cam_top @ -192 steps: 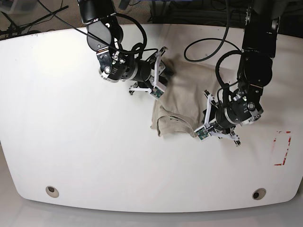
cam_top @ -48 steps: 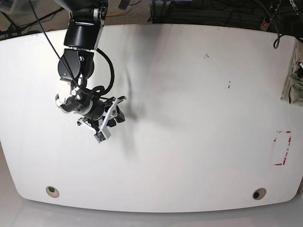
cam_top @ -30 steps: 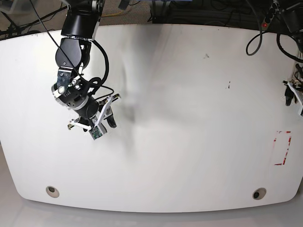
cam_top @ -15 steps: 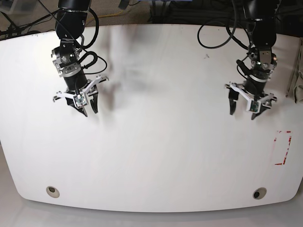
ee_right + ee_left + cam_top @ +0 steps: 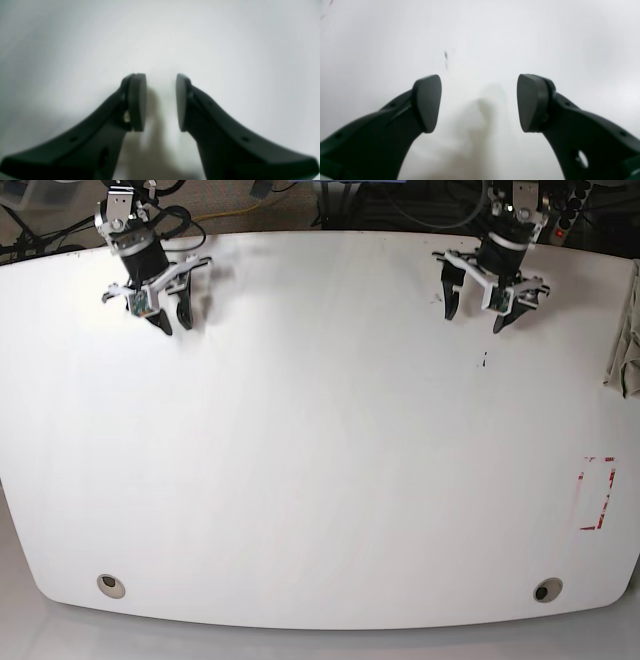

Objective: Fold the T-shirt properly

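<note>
The beige T-shirt (image 5: 625, 340) shows only as a bunched strip at the far right edge of the base view, on the white table (image 5: 330, 480); most of it is out of view. My left gripper (image 5: 474, 317) hangs at the back right of the table, open and empty, well left of the shirt. In the left wrist view it (image 5: 480, 103) stands wide open over bare table. My right gripper (image 5: 176, 322) is at the back left, far from the shirt. In the right wrist view it (image 5: 159, 102) has a narrow gap between its pads and holds nothing.
A red tape rectangle (image 5: 597, 493) marks the table near its right edge. A small dark mark (image 5: 485, 361) lies below my left gripper. Two round holes (image 5: 110, 584) (image 5: 546, 590) sit near the front edge. Cables run behind the table's back edge.
Both arms have drawn back from mid-table to the table's back edge. The shirt lay at the table's middle 6.4 s ago and is now at the far right edge.
</note>
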`<action>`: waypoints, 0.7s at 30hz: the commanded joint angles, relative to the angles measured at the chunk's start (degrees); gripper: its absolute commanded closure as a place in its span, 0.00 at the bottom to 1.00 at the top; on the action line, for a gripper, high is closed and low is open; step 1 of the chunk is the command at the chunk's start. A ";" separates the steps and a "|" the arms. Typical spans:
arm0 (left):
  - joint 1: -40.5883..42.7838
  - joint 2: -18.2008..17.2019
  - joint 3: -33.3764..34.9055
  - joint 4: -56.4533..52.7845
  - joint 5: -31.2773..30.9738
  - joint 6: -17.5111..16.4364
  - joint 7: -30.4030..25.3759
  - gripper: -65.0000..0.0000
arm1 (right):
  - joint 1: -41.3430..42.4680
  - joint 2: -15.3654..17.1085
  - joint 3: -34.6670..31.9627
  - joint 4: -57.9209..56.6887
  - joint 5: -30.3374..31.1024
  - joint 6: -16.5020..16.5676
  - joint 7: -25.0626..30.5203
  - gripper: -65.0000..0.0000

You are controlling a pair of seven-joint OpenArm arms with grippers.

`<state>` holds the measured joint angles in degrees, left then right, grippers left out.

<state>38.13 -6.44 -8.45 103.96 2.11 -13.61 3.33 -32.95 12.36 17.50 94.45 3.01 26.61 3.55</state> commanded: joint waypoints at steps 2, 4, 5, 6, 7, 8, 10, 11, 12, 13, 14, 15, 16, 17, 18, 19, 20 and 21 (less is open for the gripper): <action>9.04 -0.46 -0.30 5.00 -0.39 0.46 -1.36 0.34 | -6.04 0.43 0.22 1.06 3.54 -0.02 3.70 0.72; 13.34 -0.46 -0.30 5.97 -0.57 0.46 -1.36 0.34 | -9.38 0.43 0.22 1.06 4.25 -0.02 5.20 0.72; 15.54 -0.46 -0.30 6.32 -1.01 0.46 -1.36 0.34 | -10.96 0.43 0.22 1.06 4.60 -0.02 5.72 0.72; 17.12 -0.46 -0.30 6.59 -1.54 0.46 -1.36 0.34 | -12.11 0.43 0.22 1.06 4.86 -0.02 5.99 0.72; 19.58 -0.46 -0.48 6.76 -2.33 0.46 -1.36 0.34 | -14.22 0.43 0.22 1.06 5.39 -0.02 6.43 0.72; 20.73 -0.46 -0.56 6.85 -2.68 0.46 -1.36 0.34 | -15.36 0.43 0.22 1.06 5.83 -0.02 6.60 0.72; 25.39 -0.38 -0.56 6.85 -3.21 0.55 -1.36 0.34 | -19.84 0.34 0.04 1.06 6.88 0.25 6.78 0.72; 27.67 -0.38 -0.56 6.85 -3.21 0.55 -1.36 0.34 | -22.04 0.34 -0.22 1.15 6.80 0.25 6.78 0.72; 29.69 -0.38 -0.56 6.76 -3.21 0.55 -1.36 0.34 | -23.80 0.34 -1.01 1.33 6.62 0.25 6.78 0.72; 31.01 -0.29 -0.56 6.50 -3.21 0.55 -1.36 0.34 | -25.12 0.34 -1.63 1.41 6.62 0.16 6.78 0.72; 31.98 -0.02 -0.56 6.32 -3.30 0.55 -1.36 0.34 | -26.35 0.34 -2.24 1.33 6.62 0.16 6.78 0.72; 32.86 0.33 -0.65 5.62 -3.56 0.55 -1.36 0.34 | -27.67 0.34 -2.86 1.15 6.62 0.16 6.69 0.72; 33.56 0.50 -0.65 4.56 -3.65 0.55 -1.36 0.34 | -28.63 0.34 -3.39 1.15 6.62 0.07 6.51 0.72; 33.91 0.59 -0.74 3.42 -3.65 0.55 -1.36 0.34 | -29.60 0.34 -3.91 0.97 6.62 -0.02 6.43 0.72; 33.91 0.59 -1.09 2.02 -3.74 0.55 -1.36 0.34 | -30.48 0.17 -4.53 0.09 6.62 -0.11 6.34 0.72; 33.83 0.68 -1.97 0.35 -3.82 0.55 -1.36 0.34 | -31.09 0.08 -5.41 -1.40 6.62 -0.11 6.34 0.72; 33.65 0.85 -2.50 -0.97 -3.82 0.55 -1.36 0.33 | -31.36 0.08 -6.29 -2.54 6.62 -0.11 6.34 0.72; 33.47 1.03 -2.76 -2.20 -3.82 0.55 -1.36 0.33 | -31.36 0.26 -6.99 -3.86 6.62 -0.11 6.34 0.72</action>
<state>70.70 -5.56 -9.93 104.03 -1.41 -13.67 2.83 -62.59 12.12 11.53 92.75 9.37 26.46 9.39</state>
